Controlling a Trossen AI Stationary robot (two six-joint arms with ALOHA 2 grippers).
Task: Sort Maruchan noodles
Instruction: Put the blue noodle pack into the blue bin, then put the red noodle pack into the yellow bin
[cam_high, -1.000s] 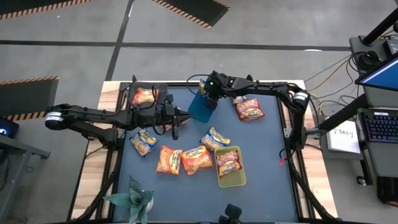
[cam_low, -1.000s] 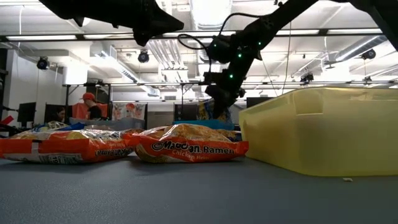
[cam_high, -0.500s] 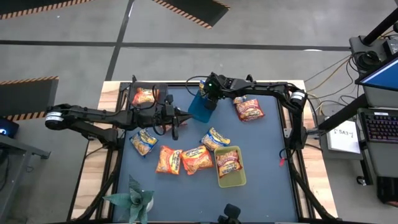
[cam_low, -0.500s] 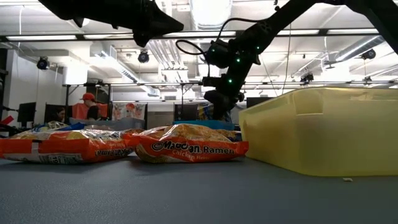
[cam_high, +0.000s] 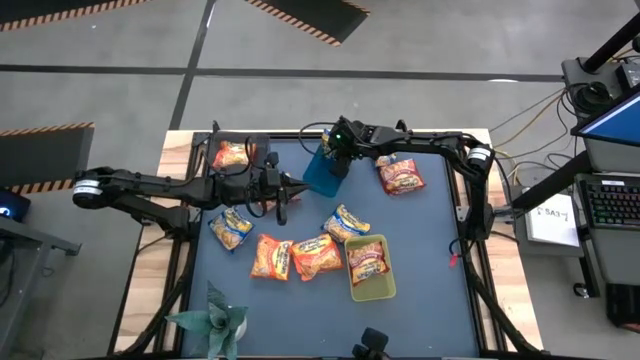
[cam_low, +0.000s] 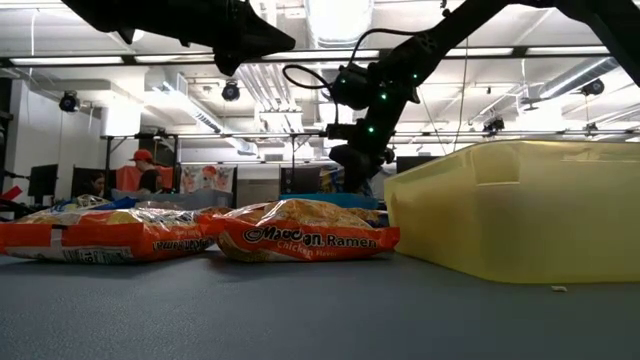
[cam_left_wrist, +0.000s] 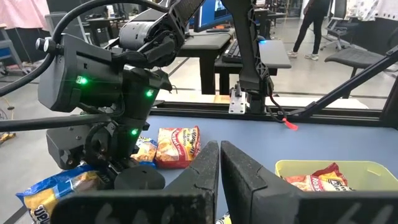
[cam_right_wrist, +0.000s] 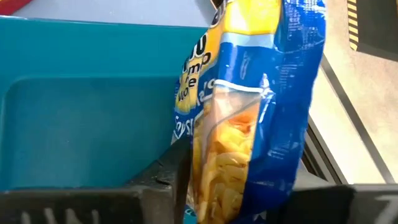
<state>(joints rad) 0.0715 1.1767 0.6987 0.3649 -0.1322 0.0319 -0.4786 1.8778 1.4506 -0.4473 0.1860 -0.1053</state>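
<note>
My right gripper (cam_high: 331, 152) hangs over the far part of the blue bin (cam_high: 318, 176), opening to let go of a blue-and-yellow noodle packet (cam_right_wrist: 249, 93). My left gripper (cam_left_wrist: 219, 163) is shut with nothing in it and waits above the table's left middle (cam_high: 284, 200). An orange packet lies in a dark bin at the far left, and loose packets lie flat on the mat: a red one (cam_high: 401, 176) at the far right, blue-and-yellow ones (cam_high: 230, 228) (cam_high: 345, 222), and two orange ones (cam_high: 270, 257) (cam_high: 315, 255) toward the near edge. My right gripper still has the blue-and-yellow packet's near end (cam_right_wrist: 208, 186) between its two fingers, which slant down from the table's right. The packet stands on edge and reaches forward past the fingers, beside the blue bin's far wall (cam_right_wrist: 93, 37). Whether it touches the bin, I cannot tell.
A yellow-green bin (cam_high: 384, 288) with a red packet (cam_high: 366, 264) in it stands near the front edge, right of the orange packets. A small green plant (cam_high: 215, 318) sits at the front left corner. People show in the room behind the table.
</note>
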